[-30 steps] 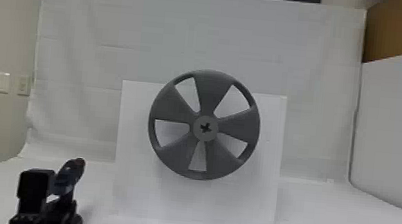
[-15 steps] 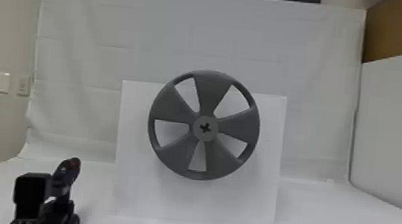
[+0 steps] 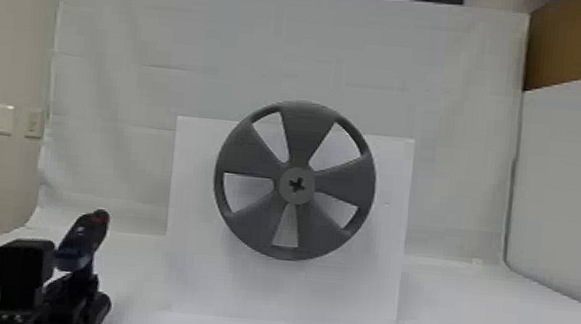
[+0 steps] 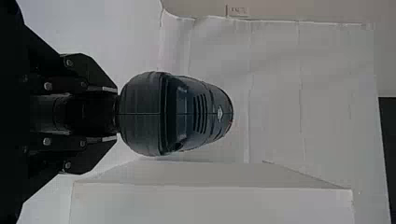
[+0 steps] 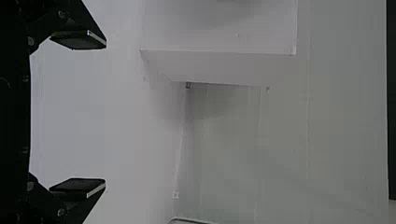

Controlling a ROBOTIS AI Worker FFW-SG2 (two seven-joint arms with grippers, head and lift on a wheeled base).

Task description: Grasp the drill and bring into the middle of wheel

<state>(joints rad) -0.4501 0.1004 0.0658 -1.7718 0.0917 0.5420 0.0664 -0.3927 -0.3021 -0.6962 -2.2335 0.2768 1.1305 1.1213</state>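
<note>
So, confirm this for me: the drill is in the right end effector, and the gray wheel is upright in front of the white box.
Wrong side: the left wrist view shows the drill held in the left end effector. The rest is right: the gray wheel is upright in front of the white box.

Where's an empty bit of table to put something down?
Right of the white box, the front of the table looks bare across to the side panel. It's crowded left of the box, where the left gripper holds the drill.
</note>
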